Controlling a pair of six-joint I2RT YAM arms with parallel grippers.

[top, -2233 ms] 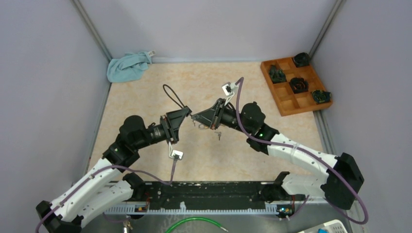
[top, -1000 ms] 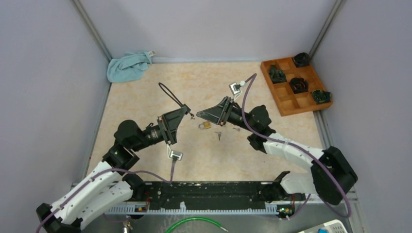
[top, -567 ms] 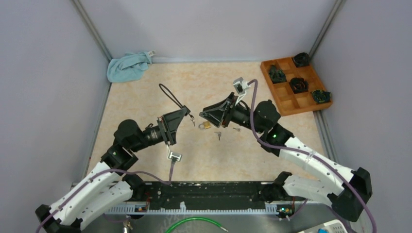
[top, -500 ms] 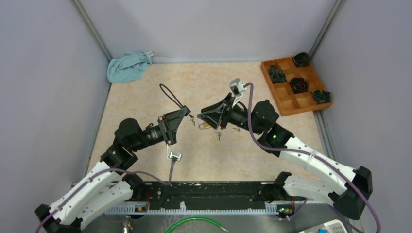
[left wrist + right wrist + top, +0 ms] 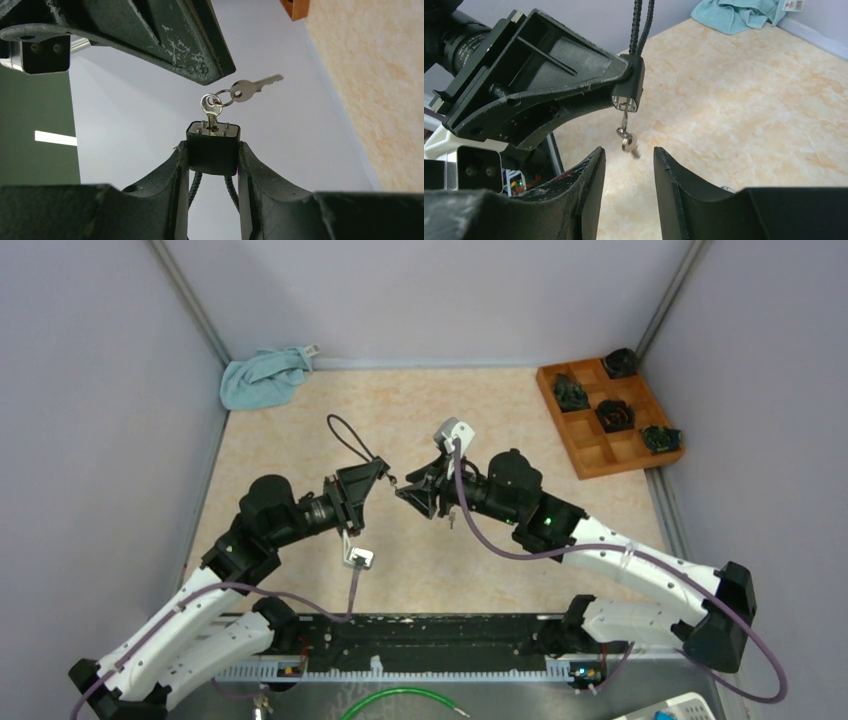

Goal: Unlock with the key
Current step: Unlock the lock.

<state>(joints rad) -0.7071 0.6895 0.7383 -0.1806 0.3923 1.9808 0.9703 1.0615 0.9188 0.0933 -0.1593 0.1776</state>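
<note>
A black padlock (image 5: 213,155) with a cable shackle (image 5: 641,25) is clamped between the fingertips of my left gripper (image 5: 213,147), which holds it above the table. A silver key (image 5: 211,107) sits in the keyhole. A second key (image 5: 252,88) dangles from its ring. My right gripper (image 5: 629,150) is open, with its tips on either side of the dangling key (image 5: 629,146) and just below the padlock (image 5: 630,85). It touches nothing. In the top view the two grippers meet tip to tip near the padlock (image 5: 386,478), left gripper (image 5: 375,477) facing right gripper (image 5: 404,493).
A teal cloth (image 5: 265,375) lies in the far left corner. A wooden compartment tray (image 5: 590,455) holding dark objects sits at the far right. Grey walls close in three sides. The cable loop (image 5: 345,435) sticks out behind the left gripper.
My right gripper has turned, and its jaws have opened wider. The small brass lock seen on the table earlier is now hidden under the right arm. The left arm has barely moved.
</note>
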